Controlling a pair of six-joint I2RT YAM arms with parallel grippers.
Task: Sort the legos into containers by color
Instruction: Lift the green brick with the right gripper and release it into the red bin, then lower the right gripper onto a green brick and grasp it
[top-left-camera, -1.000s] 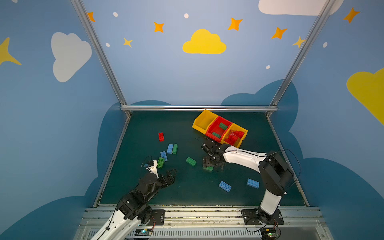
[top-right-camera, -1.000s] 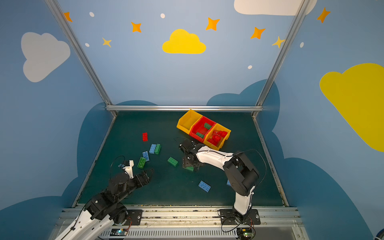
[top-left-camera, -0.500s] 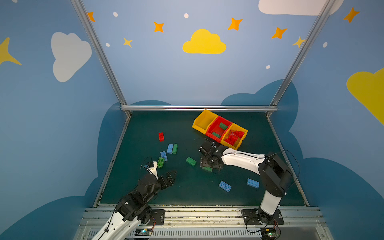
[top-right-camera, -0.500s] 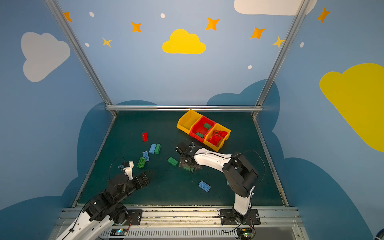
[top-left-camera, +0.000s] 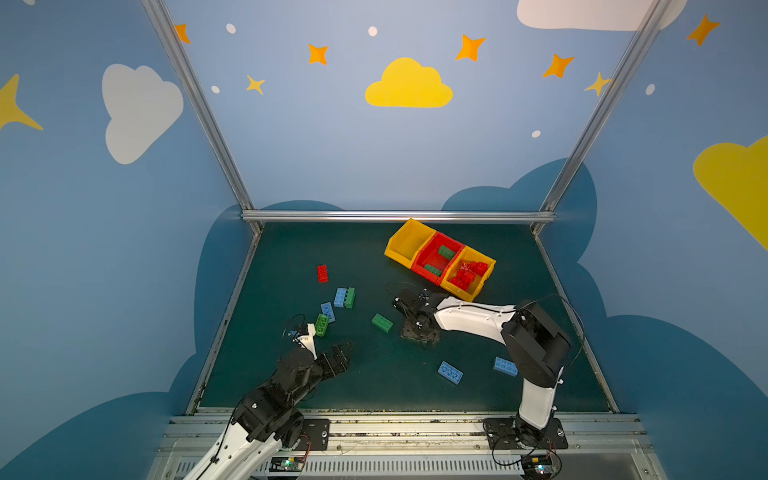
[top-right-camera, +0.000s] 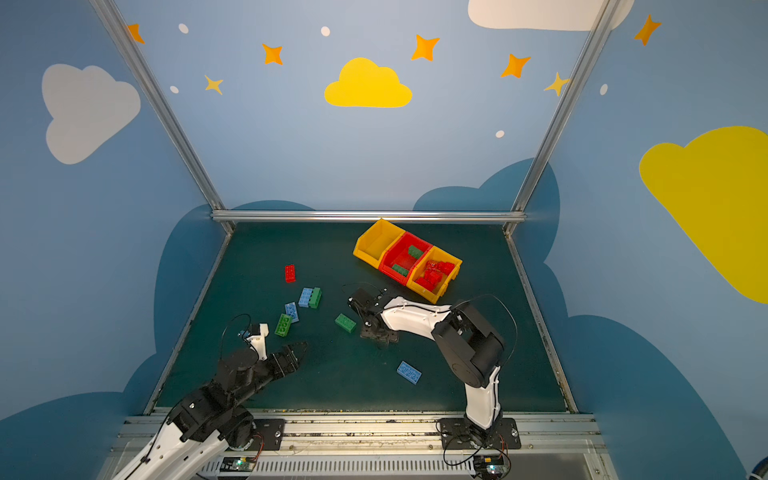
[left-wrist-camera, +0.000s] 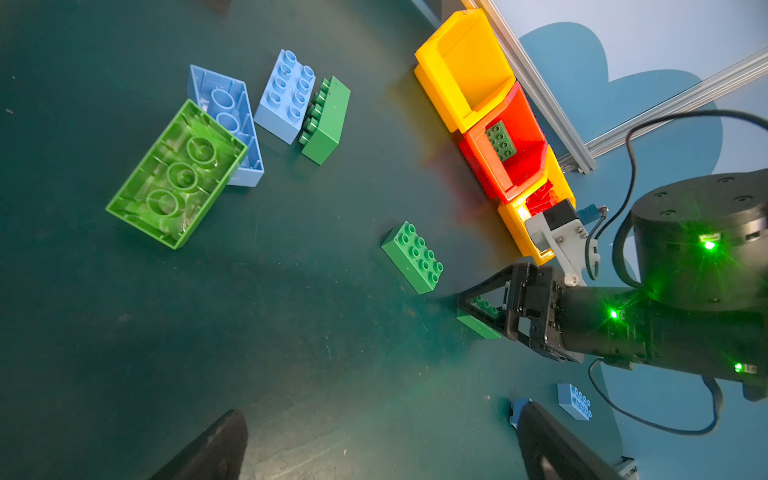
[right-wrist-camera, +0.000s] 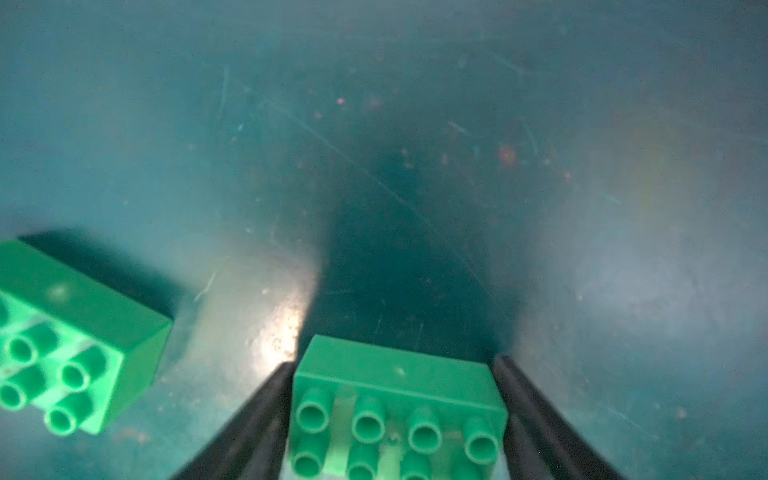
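Clamping my right gripper (right-wrist-camera: 392, 363), wide a second ago, onto the green 2x4 brick (right-wrist-camera: 399, 409); red bin (top-left-camera: 424, 275) is waiting; left gripper (top-left-camera: 343, 353) is hanging released.

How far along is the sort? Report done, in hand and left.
Done: green bricks sit in the red bin, red ones in the yellow bin beside it. In hand: the right gripper is closed on a green brick on the mat; the left gripper is open. Left: one red brick, four blue bricks and three loose green ones; the other yellow bin is empty.
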